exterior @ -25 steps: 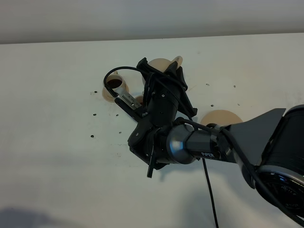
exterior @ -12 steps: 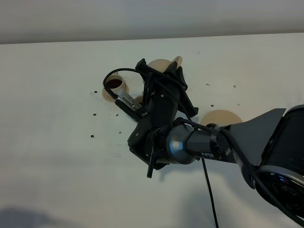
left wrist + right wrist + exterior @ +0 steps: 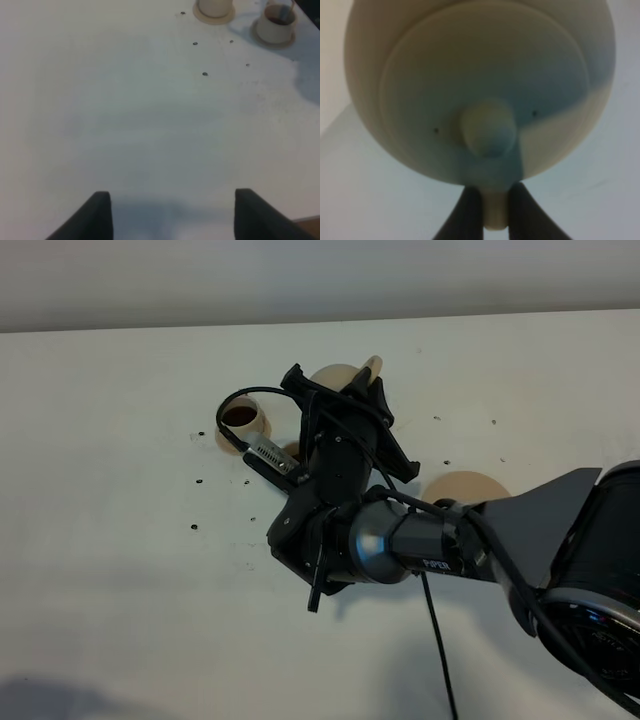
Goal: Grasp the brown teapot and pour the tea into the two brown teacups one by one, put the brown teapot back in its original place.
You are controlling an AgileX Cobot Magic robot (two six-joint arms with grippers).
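My right gripper [image 3: 340,408] reaches across the middle of the table and is shut on the loop handle of the brown teapot [image 3: 338,376], which hangs tilted in the air with its spout [image 3: 373,365] pointing away. The right wrist view is filled by the teapot [image 3: 485,85], with its knobbed lid facing the camera and the fingers [image 3: 470,212] clamped on the handle. One teacup [image 3: 242,418] holds dark tea. The other teacup [image 3: 292,451] is almost hidden under the arm. Both teacups [image 3: 276,25] [image 3: 215,6] show in the left wrist view, far from my open, empty left gripper [image 3: 172,195].
The wide tan saucer [image 3: 465,485], the teapot's original place, lies bare to the right of the arm. Small dark specks [image 3: 204,74] dot the white table [image 3: 120,500]. The right arm's black body and cable hang over the table's middle.
The right wrist has hardly moved, with the teapot still held. The cups and the saucer have not moved.
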